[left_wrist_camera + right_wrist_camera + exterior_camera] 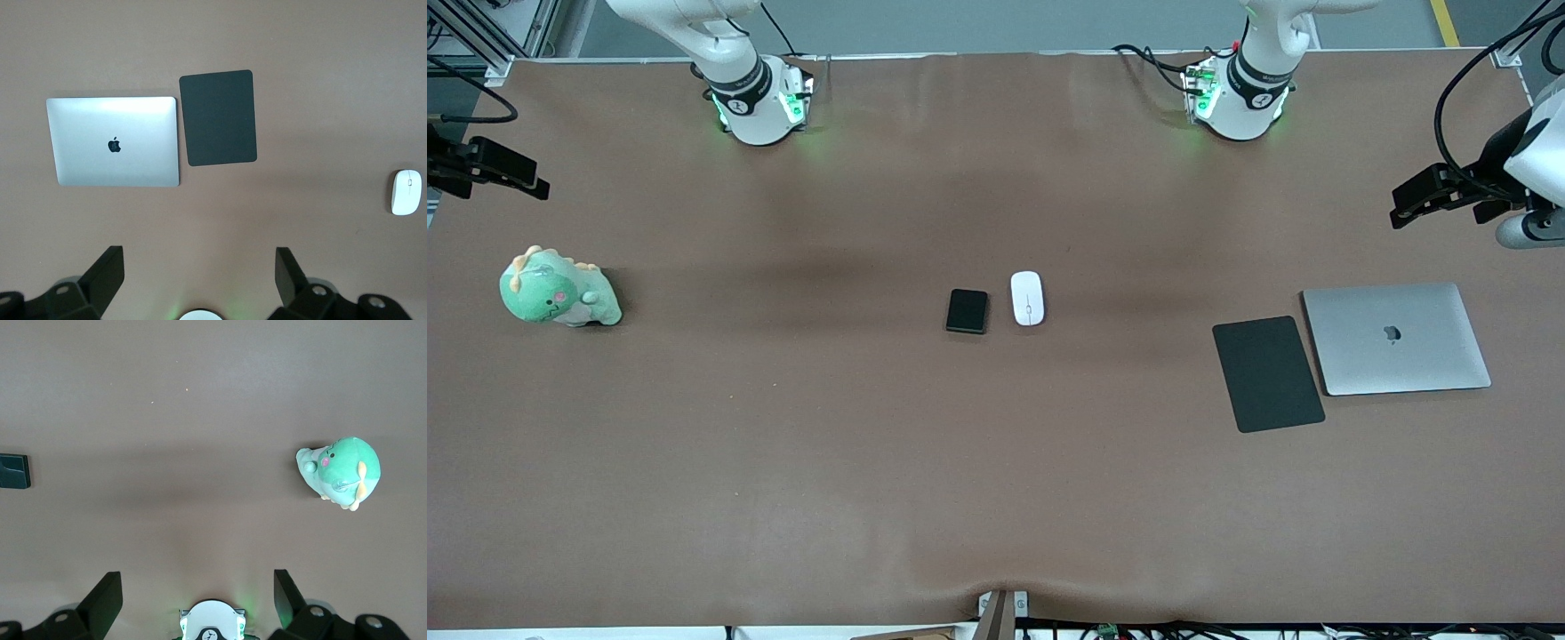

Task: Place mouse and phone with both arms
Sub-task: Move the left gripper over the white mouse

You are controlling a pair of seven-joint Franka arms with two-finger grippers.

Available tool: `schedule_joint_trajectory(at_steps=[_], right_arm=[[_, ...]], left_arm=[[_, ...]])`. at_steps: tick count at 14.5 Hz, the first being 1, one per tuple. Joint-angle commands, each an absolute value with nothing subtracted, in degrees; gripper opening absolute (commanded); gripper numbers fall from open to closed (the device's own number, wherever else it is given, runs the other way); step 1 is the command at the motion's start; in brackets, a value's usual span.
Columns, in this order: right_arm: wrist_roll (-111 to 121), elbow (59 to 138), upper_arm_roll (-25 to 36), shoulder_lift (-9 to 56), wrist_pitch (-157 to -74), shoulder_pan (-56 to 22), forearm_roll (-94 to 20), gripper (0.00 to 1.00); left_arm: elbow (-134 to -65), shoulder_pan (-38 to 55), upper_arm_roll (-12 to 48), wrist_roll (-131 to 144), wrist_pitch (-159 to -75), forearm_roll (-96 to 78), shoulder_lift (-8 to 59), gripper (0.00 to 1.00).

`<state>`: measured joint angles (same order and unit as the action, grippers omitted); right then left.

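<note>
The white mouse and the small black phone lie side by side at the middle of the table, the mouse toward the left arm's end. The mouse also shows in the left wrist view, and the phone's edge shows in the right wrist view. My left gripper hangs high over the left arm's end of the table, open and empty. My right gripper hangs high over the right arm's end, open and empty. Both are far from the mouse and phone.
A flat black mouse pad and a closed silver laptop lie side by side toward the left arm's end. A green plush toy sits toward the right arm's end. The brown table cover spreads across the table.
</note>
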<state>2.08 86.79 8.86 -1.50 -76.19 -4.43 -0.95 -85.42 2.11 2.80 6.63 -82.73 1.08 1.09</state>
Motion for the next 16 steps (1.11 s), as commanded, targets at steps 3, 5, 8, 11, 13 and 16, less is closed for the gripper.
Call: schedule_joint_trajectory(at_steps=[3,5,8,11,13,16], right_arm=[[2.81,85.43,9.05,-0.7,-75.23,-4.66,-0.26,1.0],[2.64,85.26,8.96,-0.7,-75.23,-4.48,-0.7,1.0],[2.64,85.17,8.96,-0.62,-75.23,-4.31,-0.79,1.0],[2.72,85.25,8.96,-0.18,-75.06,-4.31,-1.05,1.0],[2.64,85.17,8.96,-0.09,-75.06,-4.39,-0.97,1.0],[2.72,85.34,9.05,0.09,-74.97,-4.31,-0.79,1.0]], left_arm=[[-83.94,2.37,3.07,6.33,-82.09,1.85,1.5,1.0],[-83.32,2.72,3.34,5.72,-82.26,1.67,1.93,1.0],[-83.41,4.74,5.88,7.55,-83.84,1.67,3.77,1.0],[-83.94,7.72,9.48,16.14,-87.26,1.06,6.67,1.0],[-84.02,11.67,11.77,23.86,-91.04,1.23,9.83,1.0],[-84.29,20.89,12.04,36.96,-96.57,2.28,15.97,1.0]])
